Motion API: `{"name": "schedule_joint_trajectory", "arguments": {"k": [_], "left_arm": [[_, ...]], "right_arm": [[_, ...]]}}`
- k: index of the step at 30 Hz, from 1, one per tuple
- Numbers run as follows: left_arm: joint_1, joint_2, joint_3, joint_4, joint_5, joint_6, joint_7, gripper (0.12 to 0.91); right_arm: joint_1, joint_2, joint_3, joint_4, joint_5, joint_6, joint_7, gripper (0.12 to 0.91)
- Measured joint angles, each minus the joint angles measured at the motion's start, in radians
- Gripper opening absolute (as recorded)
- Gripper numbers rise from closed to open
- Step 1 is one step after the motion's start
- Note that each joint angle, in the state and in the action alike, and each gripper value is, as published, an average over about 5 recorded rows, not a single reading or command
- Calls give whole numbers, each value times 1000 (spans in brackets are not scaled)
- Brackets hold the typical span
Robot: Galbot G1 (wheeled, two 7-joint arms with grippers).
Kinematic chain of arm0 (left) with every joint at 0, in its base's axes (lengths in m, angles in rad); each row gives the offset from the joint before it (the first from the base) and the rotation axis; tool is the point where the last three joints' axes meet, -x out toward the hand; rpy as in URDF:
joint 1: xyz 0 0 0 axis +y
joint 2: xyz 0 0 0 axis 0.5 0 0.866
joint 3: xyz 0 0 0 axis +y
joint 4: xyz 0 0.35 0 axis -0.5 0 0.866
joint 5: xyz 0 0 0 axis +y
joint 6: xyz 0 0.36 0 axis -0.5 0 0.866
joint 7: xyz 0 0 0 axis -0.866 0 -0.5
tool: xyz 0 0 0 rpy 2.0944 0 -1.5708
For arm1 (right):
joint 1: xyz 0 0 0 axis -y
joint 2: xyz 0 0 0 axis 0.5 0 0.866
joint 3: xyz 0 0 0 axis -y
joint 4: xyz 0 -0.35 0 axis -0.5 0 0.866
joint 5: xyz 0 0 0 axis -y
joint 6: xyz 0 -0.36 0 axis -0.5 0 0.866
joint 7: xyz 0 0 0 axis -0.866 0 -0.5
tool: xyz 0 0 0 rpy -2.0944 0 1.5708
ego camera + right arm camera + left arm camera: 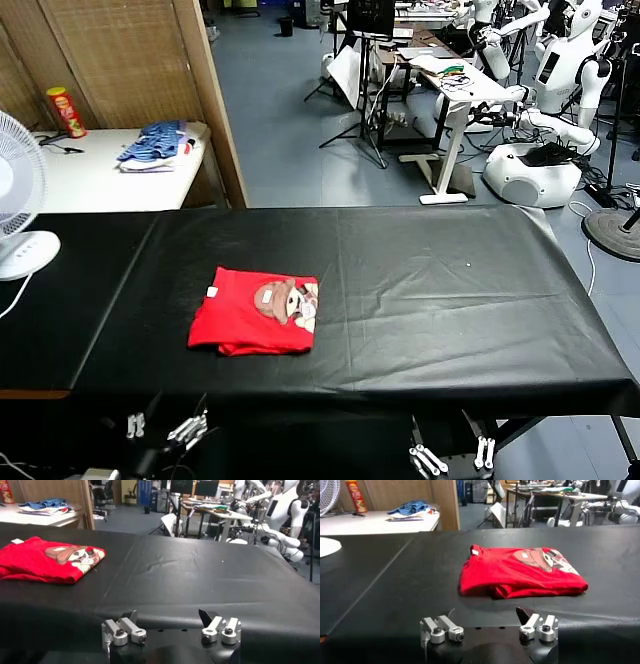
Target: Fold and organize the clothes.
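Observation:
The clothes are one bright red T-shirt (250, 315), lying folded into a compact rectangle on the left half of the black table (450, 300). Its brownish cartoon print faces up and a small white tag shows at one corner. The left wrist view shows the T-shirt (520, 572) a short way beyond my left gripper (487, 615), which is open and empty. My left gripper (160, 428) hangs below the table's front edge. My right gripper (455, 455) is also low at the front edge, open and empty (168, 616), with the T-shirt (45, 562) far off to its side.
A white fan (15, 200) stands at the table's left end. Behind it a white side table (90, 180) carries a pile of blue clothes (155, 145) and a red can (65, 110). A wooden partition (215, 100) and other robots (540, 130) stand beyond.

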Motion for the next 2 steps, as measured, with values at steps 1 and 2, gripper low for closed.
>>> {"name": "schedule_joint_trajectory", "arguments": {"k": [1,2], "left_arm": [[1,0,-1,0,0,0,2,798],[1,0,-1,0,1,1,4,798]], "right_arm": [[-1,0,0,1,0,-1,0,798],[-1,0,0,2,0,-1,0,798]]}}
